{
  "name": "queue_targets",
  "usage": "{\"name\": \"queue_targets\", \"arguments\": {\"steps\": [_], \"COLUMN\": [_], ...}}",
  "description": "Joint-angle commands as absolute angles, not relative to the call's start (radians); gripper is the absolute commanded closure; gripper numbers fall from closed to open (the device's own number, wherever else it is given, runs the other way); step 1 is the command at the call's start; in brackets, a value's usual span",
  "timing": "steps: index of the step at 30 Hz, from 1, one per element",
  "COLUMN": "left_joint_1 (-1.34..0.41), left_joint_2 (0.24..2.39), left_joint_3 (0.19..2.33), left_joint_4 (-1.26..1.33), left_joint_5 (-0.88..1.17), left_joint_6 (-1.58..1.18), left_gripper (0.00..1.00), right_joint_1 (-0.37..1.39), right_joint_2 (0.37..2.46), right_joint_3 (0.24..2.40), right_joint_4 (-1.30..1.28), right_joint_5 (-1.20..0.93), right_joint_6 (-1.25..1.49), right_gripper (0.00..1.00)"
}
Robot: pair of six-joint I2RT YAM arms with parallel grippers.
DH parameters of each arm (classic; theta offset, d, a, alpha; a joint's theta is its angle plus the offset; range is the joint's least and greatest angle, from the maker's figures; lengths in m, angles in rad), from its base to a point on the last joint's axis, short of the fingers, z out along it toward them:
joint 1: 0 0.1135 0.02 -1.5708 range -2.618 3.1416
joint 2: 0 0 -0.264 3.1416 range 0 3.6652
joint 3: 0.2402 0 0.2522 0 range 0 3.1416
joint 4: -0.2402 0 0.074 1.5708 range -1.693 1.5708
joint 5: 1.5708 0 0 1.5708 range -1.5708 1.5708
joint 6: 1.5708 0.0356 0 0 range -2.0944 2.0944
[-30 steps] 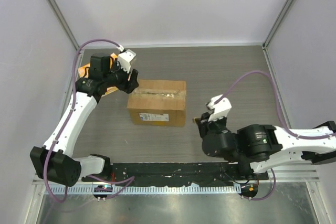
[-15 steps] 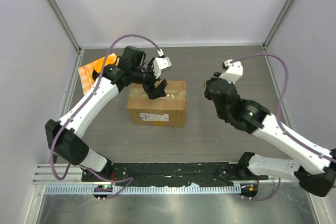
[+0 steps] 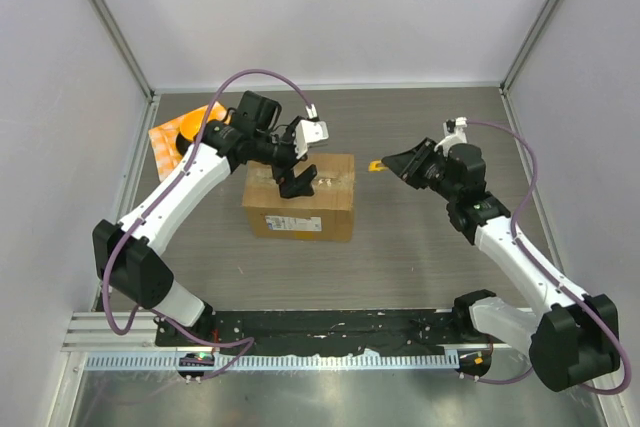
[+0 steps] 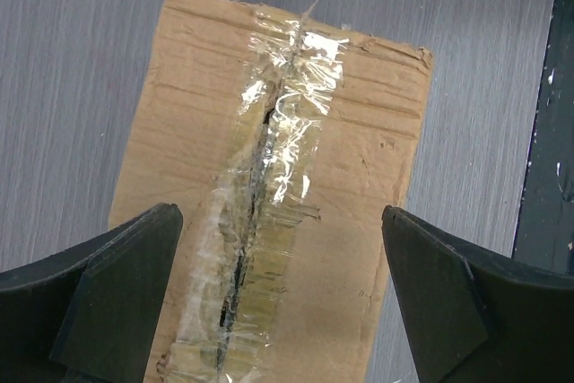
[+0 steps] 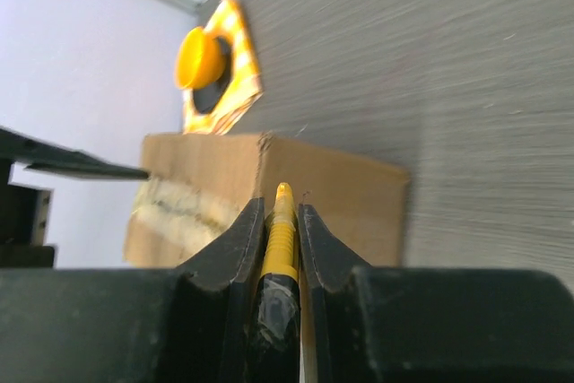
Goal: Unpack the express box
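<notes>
Top view: illumination is bright, even and diffuse from above; shadows on the bench (image 3: 420, 247) beneath the arms are faint and soft-edged. Focus is sharp across the frame.

Left wrist view: the clear tape (image 4: 269, 159) on the express box (image 4: 368, 186) carries strong white glare patches; the cardboard grain is crisp.

Right wrist view: the right hand (image 5: 280, 210) and the yellow tool (image 5: 282, 232) it grips are fairly sharp close to the lens, the bottom edge is dark, and the far orange object (image 5: 199, 56) is soft.
</notes>
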State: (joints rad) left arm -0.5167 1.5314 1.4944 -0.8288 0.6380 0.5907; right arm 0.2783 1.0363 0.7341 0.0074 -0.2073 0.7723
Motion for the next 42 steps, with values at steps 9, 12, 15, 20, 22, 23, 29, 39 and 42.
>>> {"name": "queue_targets", "arguments": {"steps": [9, 12, 15, 20, 22, 23, 29, 39, 42], "left_joint_1": [-0.583, -0.595, -0.601, -0.614, -0.614, -0.617, -0.632, -0.638, -0.638], "left_joint_2": [1.56, 1.562, 1.555, 1.542, 1.536, 1.536, 1.525, 1.548, 1.571], "left_joint_3": [1.5, 1.483, 1.453, 1.407, 1.396, 1.393, 1.373, 1.356, 1.342], "left_joint_4": [-0.87, -0.868, -0.864, -0.85, -0.841, -0.838, -0.841, -0.799, -0.769], "left_joint_5": [0.581, 0.562, 0.542, 0.526, 0.52, 0.517, 0.517, 0.489, 0.468], "left_joint_6": [0.707, 0.715, 0.724, 0.73, 0.727, 0.724, 0.719, 0.698, 0.689], "left_gripper": [0.0, 0.0, 0.0, 0.0, 0.0, 0.0, 0.0, 0.0, 0.07], "right_joint_1": [0.265, 0.265, 0.265, 0.265, 0.265, 0.265, 0.271, 0.385, 0.443], "right_joint_2": [1.043, 1.049, 1.055, 1.071, 1.074, 1.08, 1.081, 1.104, 1.1], "right_joint_3": [0.583, 0.568, 0.555, 0.526, 0.514, 0.512, 0.492, 0.462, 0.437], "right_joint_4": [0.451, 0.466, 0.466, 0.491, 0.503, 0.512, 0.511, 0.558, 0.566], "right_joint_5": [-0.483, -0.482, -0.472, -0.472, -0.471, -0.472, -0.465, -0.413, -0.382], "right_joint_6": [0.991, 0.999, 0.997, 1.009, 1.017, 1.022, 1.023, 1.058, 1.078], "right_gripper": [0.99, 0.99, 0.99, 0.99, 0.99, 0.99, 0.99, 0.99, 0.99]}}
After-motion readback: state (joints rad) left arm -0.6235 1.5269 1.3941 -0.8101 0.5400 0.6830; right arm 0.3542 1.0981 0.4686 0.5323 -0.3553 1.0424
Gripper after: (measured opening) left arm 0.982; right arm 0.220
